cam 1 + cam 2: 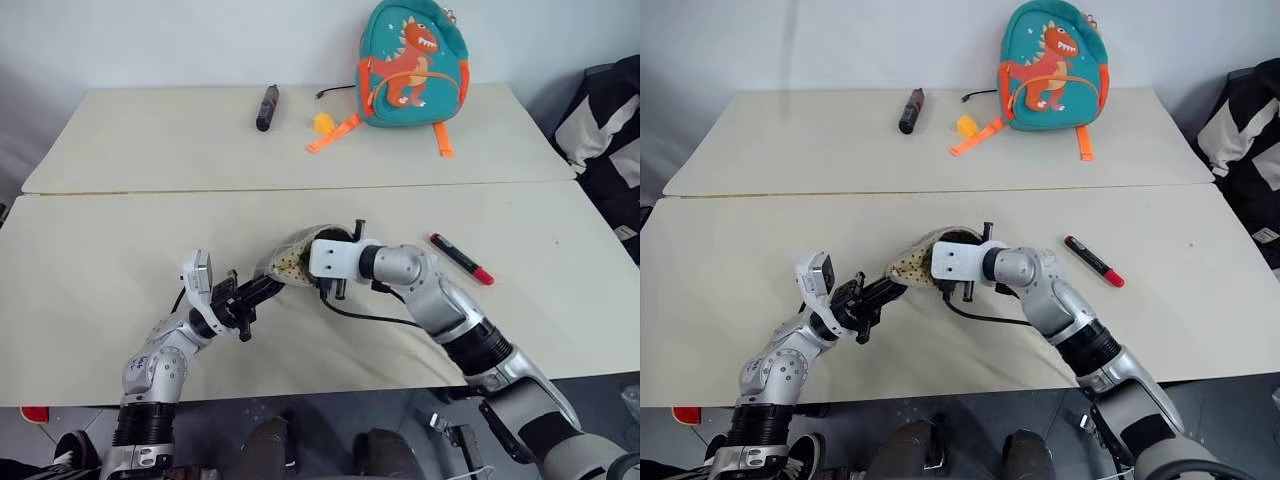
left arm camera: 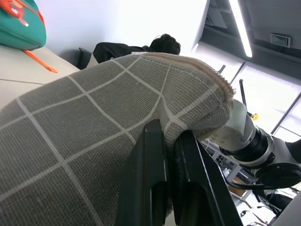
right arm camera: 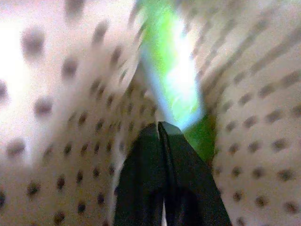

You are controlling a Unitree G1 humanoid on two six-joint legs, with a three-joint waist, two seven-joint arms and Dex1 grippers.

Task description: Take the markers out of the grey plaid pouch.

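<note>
The grey plaid pouch [image 1: 285,250] is lifted a little off the near table, its mouth showing a dotted lining. My left gripper [image 2: 170,128] is shut on the pouch's edge, pinching the plaid fabric [image 2: 94,122] between its fingers. My right hand [image 1: 335,258] reaches into the pouch's mouth. Inside, my right gripper [image 3: 160,126] has its fingers pressed together. The light green marker [image 3: 174,70] lies just past their tips and beside one finger, against the dotted lining. A black marker with a red cap [image 1: 460,258] lies on the table to the right of the pouch.
On the far table stand a teal dinosaur backpack [image 1: 410,65], a dark stick [image 1: 267,106] and a small yellow piece [image 1: 322,122]. A seam [image 1: 300,188] divides the two tables. Black-and-white cloth [image 1: 610,120] lies at the right edge. A person [image 2: 164,43] sits behind.
</note>
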